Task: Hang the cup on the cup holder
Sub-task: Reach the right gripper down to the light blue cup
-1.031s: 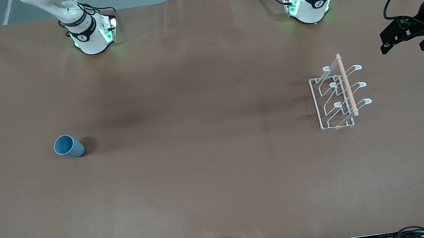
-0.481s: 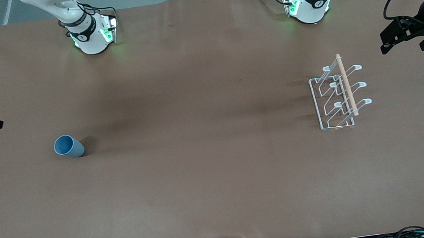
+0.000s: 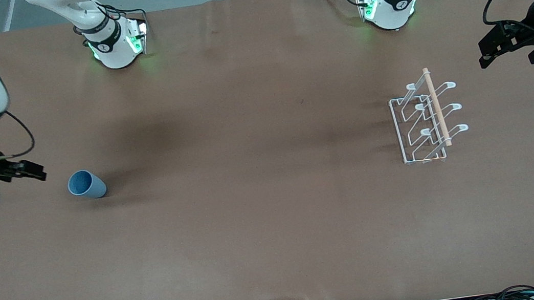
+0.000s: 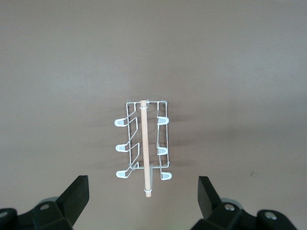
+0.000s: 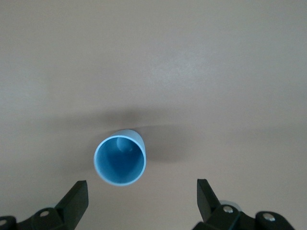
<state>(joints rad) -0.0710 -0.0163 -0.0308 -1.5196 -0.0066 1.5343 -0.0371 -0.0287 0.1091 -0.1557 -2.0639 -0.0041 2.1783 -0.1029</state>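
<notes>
Right claw (image 5: pixel 139 201) agape; matte tapered cup (image 5: pixel 119 160).

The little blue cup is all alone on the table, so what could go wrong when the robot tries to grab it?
The small light-blue plastic cup stands upright on the brown table, apart from the open right gripper. A finger might bump it and tip it over. Its smooth tapered sides might slip from the grip. Then it must travel to the white wire cup holder at the left arm's end, where the left gripper waits, open; it might miss the thin prongs.
</notes>
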